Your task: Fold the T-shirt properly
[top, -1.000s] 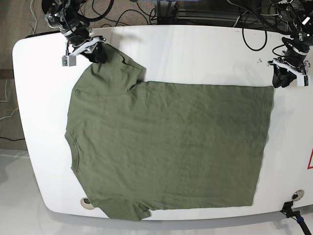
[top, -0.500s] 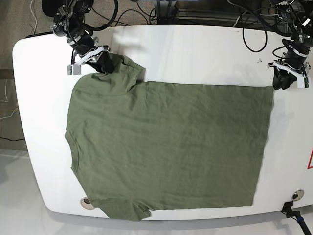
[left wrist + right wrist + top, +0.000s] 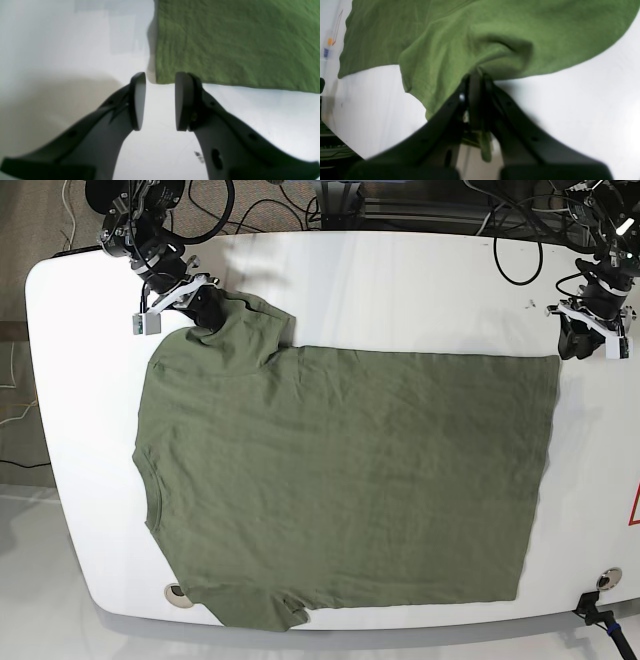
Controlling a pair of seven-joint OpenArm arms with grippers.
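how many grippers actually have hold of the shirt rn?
1. The right gripper is shut on the T-shirt at its sleeve; the left gripper is open, just off the hem corner.

Bright, even overhead light fills all three views. The white table [image 3: 400, 290] glares toward 12 o'clock in the base view. Both wrist views are soft-focused: the left gripper [image 3: 160, 100] is blurred and casts a broad shadow toward 9 o'clock.

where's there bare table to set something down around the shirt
Bare table: the wide strip behind the T-shirt, between the right gripper shut on its sleeve and the open left gripper. Narrow margins run past neckline and hem. The near edge is crowded.
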